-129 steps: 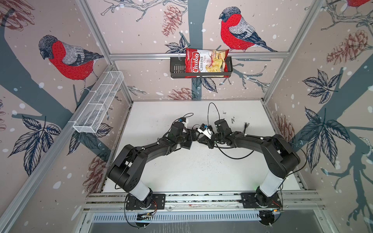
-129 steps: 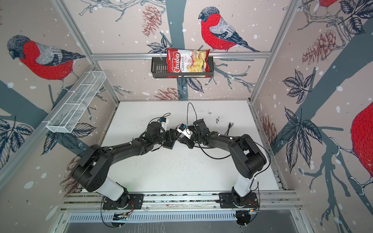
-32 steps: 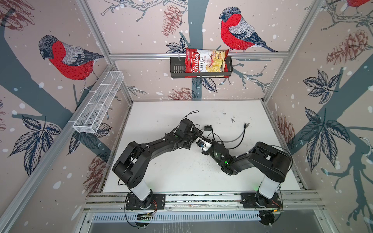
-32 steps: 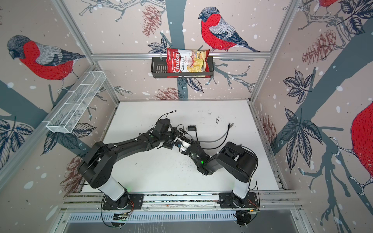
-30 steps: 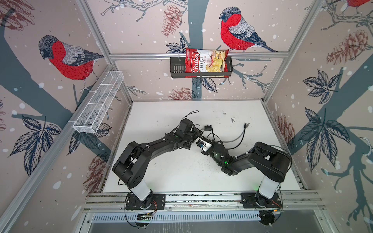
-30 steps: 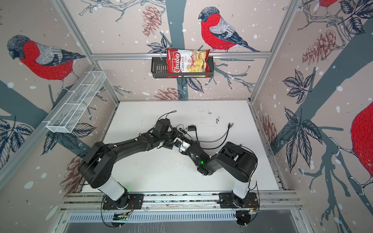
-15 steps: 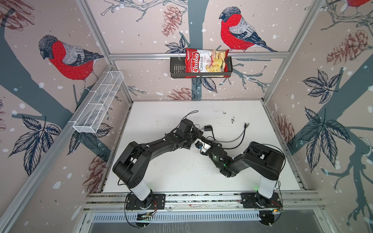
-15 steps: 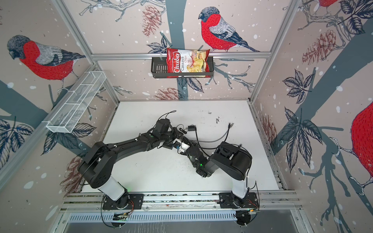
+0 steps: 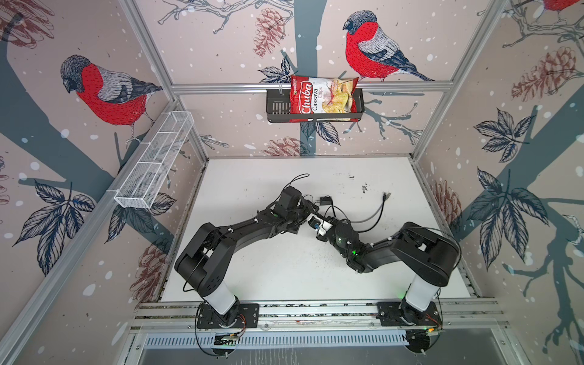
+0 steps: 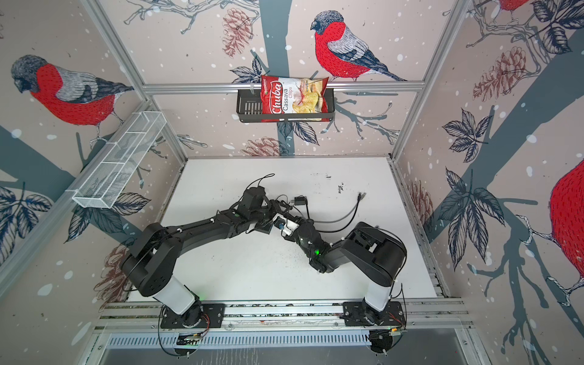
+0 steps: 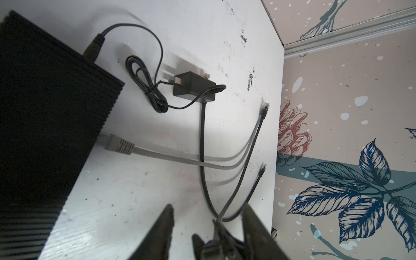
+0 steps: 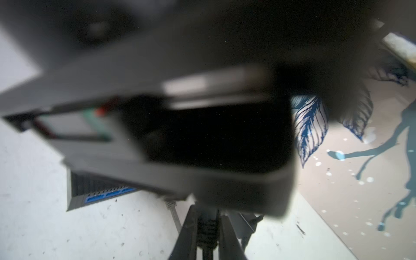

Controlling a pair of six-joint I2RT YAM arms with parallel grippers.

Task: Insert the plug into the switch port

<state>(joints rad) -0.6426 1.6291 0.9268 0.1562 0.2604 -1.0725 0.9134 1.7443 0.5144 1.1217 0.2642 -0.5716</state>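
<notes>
The switch [image 11: 49,117], a flat black ribbed box, lies on the white table; a grey plug [image 11: 119,145] sits in its side. In the right wrist view its edge [image 12: 99,191] shows a blue port strip, and the left arm's blurred wrist hides the rest. My right gripper [image 12: 207,212] is shut on a dark ribbed plug [image 12: 207,229]. My left gripper [image 11: 208,216] is open, its fingers [image 11: 166,220] straddling the right gripper's tip and that plug [image 11: 211,245]. In both top views the two grippers [image 9: 308,211] [image 10: 278,215] meet mid-table, and the arms cover the switch.
A small black adapter block [image 11: 193,86] [image 9: 325,200] lies beyond the switch, its thin cord coiled beside it. A grey cable's loose end [image 9: 386,196] [image 10: 361,196] rests toward the right wall. A wire basket with a chips bag [image 9: 322,98] hangs on the back wall.
Since the earliest frames the right arm has folded its elbow in and reaches the meeting point from nearer the front. Over the last second the left arm has hardly moved, while the right arm's elbow has swung in a little and back out.
</notes>
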